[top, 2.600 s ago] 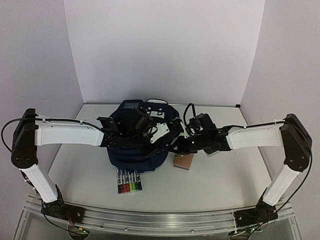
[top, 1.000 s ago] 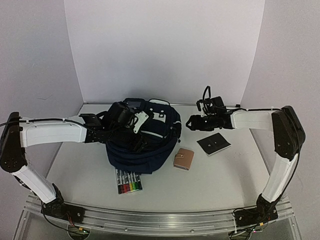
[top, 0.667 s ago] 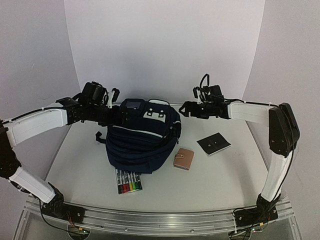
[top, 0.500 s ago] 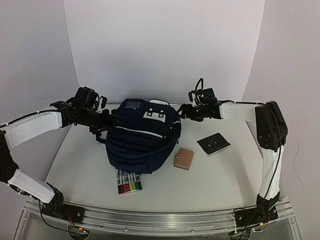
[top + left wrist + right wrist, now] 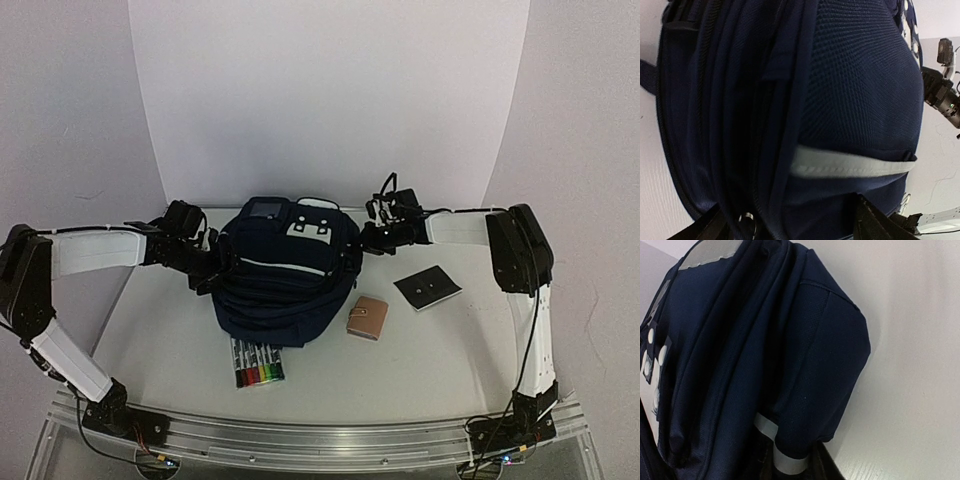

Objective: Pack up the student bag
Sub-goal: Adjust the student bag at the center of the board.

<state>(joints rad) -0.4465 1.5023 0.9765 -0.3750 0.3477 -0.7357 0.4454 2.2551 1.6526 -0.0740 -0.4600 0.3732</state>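
The student bag [image 5: 285, 290], navy with thin white stripes, lies in the middle of the table. My left gripper [image 5: 212, 268] is pressed against its left side. In the left wrist view the bag [image 5: 855, 100] fills the frame, and my left gripper [image 5: 795, 227] is open, its dark fingers [image 5: 875, 225] wide apart around the fabric near a zipper ring [image 5: 747, 220]. My right gripper [image 5: 365, 240] is at the bag's right rear side. In the right wrist view my right gripper [image 5: 790, 467] is shut on a fold of the bag [image 5: 740, 350] with a white stripe.
A pack of coloured markers [image 5: 258, 362] lies in front of the bag. A small tan wallet [image 5: 368, 318] sits to its right, and a flat black card [image 5: 427, 288] further right. White walls close the back and sides.
Both arms swung out from over the bag, then came down against its left and right sides. The right jaws closed on the bag's side fabric.
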